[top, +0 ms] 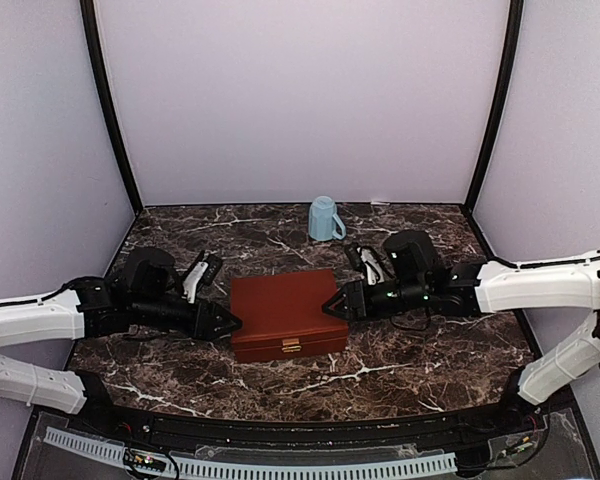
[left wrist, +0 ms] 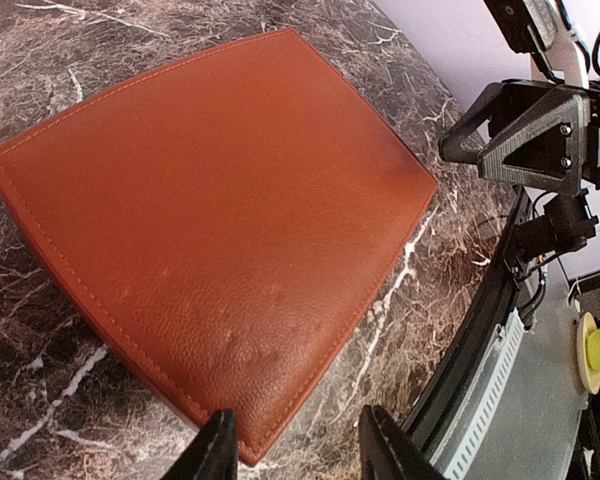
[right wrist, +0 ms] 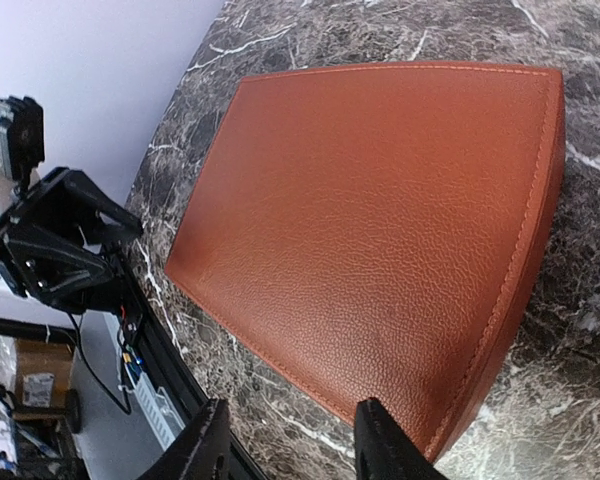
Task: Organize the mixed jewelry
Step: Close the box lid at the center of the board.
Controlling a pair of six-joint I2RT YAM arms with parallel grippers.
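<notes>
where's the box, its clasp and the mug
box (top: 285, 305): top view, middle of its lid
clasp (top: 291, 346): top view, brass plate on the box's front face
mug (top: 323, 222): top view, middle of its light-blue body

Your left arm (top: 30, 325) comes in from the left with its forearm nearly level and the wrist held low. Your left gripper (top: 223, 322) points right, its 2 fingers (left wrist: 215, 450) standing partway apart with a clear gap between them. Your right arm (top: 540, 285) mirrors it from the other side, elbow bent back at the edge. Your right gripper (top: 335, 304) points left, with its 2 fingers also parted partway. The 2 grippers face each other, tips near but apart.
</notes>
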